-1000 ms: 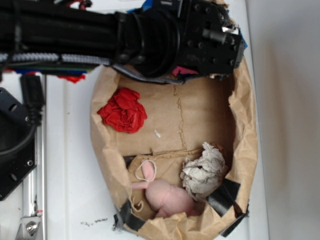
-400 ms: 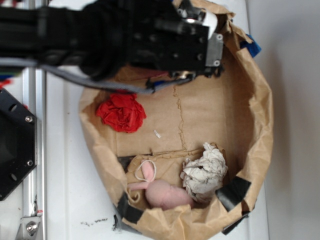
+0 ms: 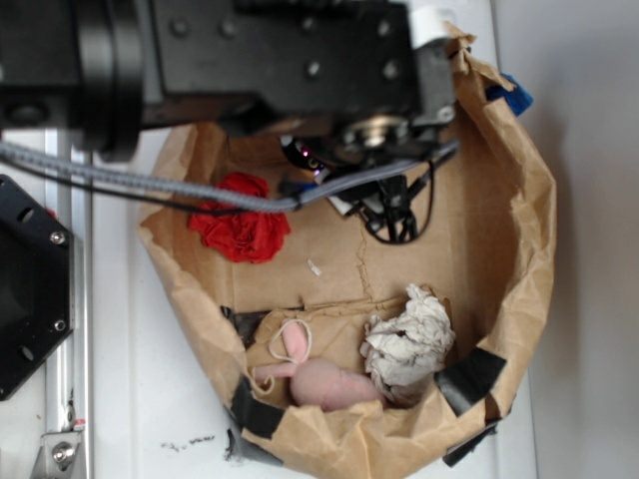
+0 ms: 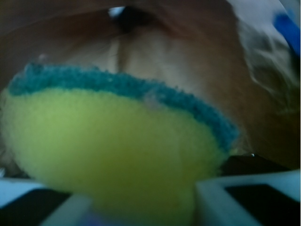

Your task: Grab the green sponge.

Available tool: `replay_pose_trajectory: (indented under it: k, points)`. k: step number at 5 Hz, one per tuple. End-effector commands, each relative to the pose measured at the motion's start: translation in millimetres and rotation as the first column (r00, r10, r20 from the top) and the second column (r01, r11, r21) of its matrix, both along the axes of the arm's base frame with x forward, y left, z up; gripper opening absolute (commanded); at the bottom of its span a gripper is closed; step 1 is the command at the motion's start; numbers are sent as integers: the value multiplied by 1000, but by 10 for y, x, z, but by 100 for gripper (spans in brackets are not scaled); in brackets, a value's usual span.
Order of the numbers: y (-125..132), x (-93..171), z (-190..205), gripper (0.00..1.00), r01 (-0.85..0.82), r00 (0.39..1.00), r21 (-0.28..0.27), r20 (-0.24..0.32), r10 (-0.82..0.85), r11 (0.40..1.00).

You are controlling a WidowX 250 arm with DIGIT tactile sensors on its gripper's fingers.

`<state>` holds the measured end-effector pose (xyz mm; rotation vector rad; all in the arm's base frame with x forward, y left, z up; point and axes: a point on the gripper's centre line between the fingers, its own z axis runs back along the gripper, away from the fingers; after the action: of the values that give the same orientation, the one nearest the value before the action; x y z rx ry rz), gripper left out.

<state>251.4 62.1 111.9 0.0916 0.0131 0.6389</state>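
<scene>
The hand (image 4: 141, 207) shows in the wrist view, as two pale finger tips at the bottom edge, one at lower left and one at lower right. Between them sits the sponge (image 4: 113, 150), filling most of that view: a bulging yellow foam body with a thin green scouring layer arching along its top edge. The yellow foam runs down into the gap between the two tips and swells out above them, so the hand is clenched on the sponge.

In the exterior view part of the hand and all of the sponge are hidden under the arm (image 3: 250, 60), a big black block that reaches in from the left across the top of the picture and hangs over the upper part of a brown paper bag (image 3: 519, 249). The bag lies open with its rim rolled down and patched with black tape. Beneath the arm's head, black cables (image 3: 394, 215) dangle over the bag's flat brown floor.

To the left of those cables, close under the arm, lies a red cloth (image 3: 240, 225), crumpled into a ruffled ball. Farther off, at the opposite end of the bag, a wad of white paper (image 3: 409, 344) rests beside a pink soft toy (image 3: 324, 381), the two touching. The bag stands on a white counter (image 3: 130, 379).
</scene>
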Motion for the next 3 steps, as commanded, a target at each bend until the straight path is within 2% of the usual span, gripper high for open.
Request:
replay_pose_trajectory:
  k: [1, 2, 3]
  points:
    - [69, -92, 406, 0, 148, 989, -48, 38, -146, 988]
    - [54, -134, 528, 0, 167, 984, -69, 75, -162, 984]
    - [22, -164, 578, 0, 179, 981, -77, 89, -172, 981]
